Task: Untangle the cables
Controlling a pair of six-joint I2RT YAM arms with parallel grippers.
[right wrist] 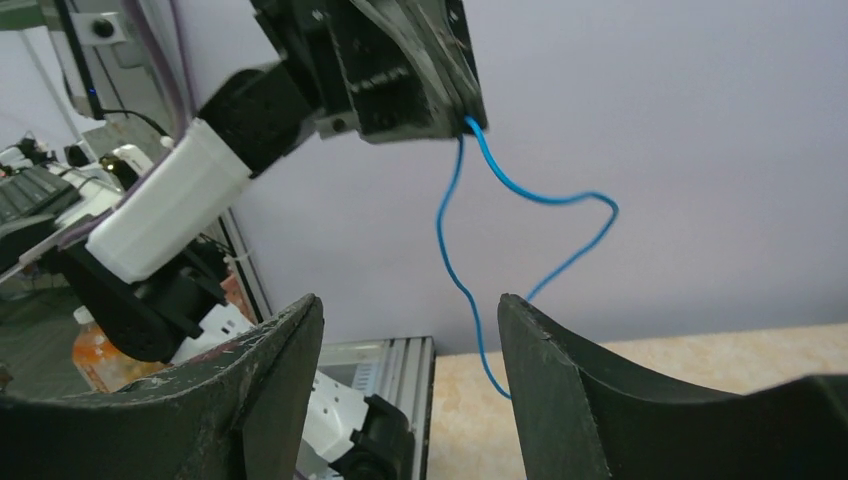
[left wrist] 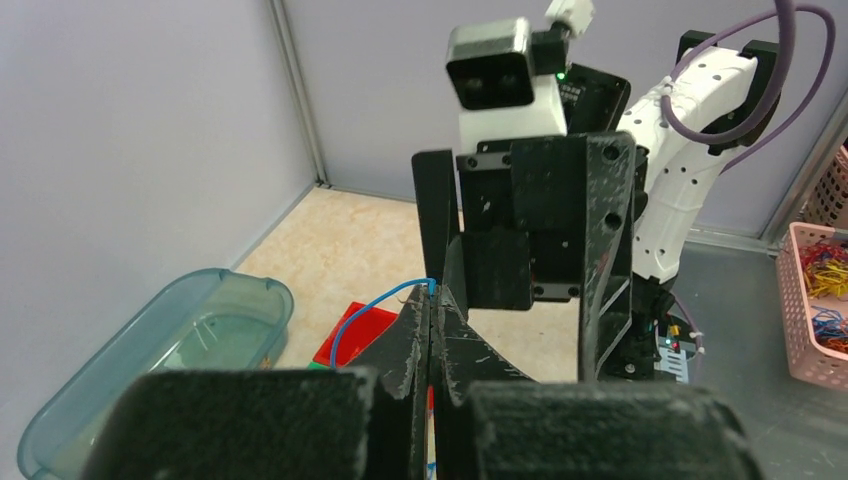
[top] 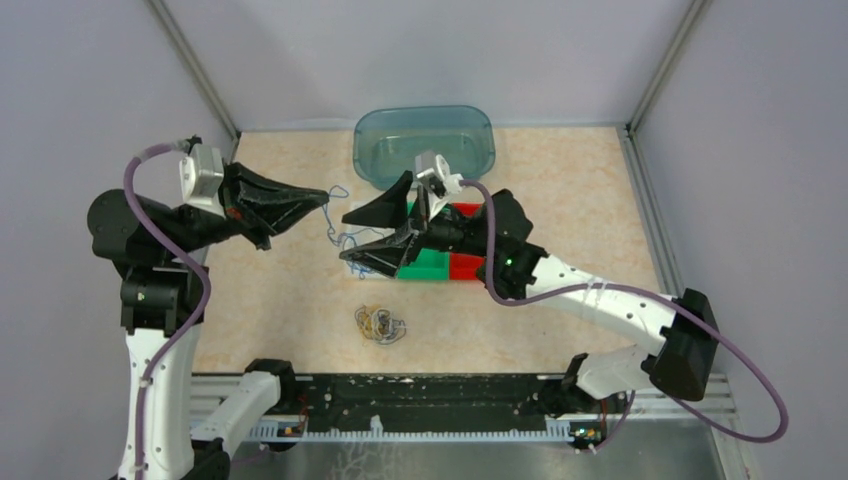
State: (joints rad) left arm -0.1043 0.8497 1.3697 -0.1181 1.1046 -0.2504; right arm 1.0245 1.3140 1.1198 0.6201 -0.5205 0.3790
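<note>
- Overhead, the left gripper (top: pixel 325 196) is clamped on a blue cable (top: pixel 330 222); a separate tangle (top: pixel 380 323) lies at six o'clock from the right gripper (top: pixel 350 236).
- Only the right wrist view shows that cable dangling between its spread, empty jaws.

The teal tub (top: pixel 424 145) is showing as translucent, glossy plastic. Just in front of it, the right gripper's (right wrist: pixel 410 300) fingers (right wrist: pixel 280 380) are looking like matt black plastic, scuffed pale along the edges. The blue cable (right wrist: pixel 440 225) beside them is gleaming in a smooth sheath. The red and green bins (top: pixel 430 266) are shining like plastic, and the table (top: pixel 280 300) under the tub is reading as matt, stone-patterned beige.
</note>
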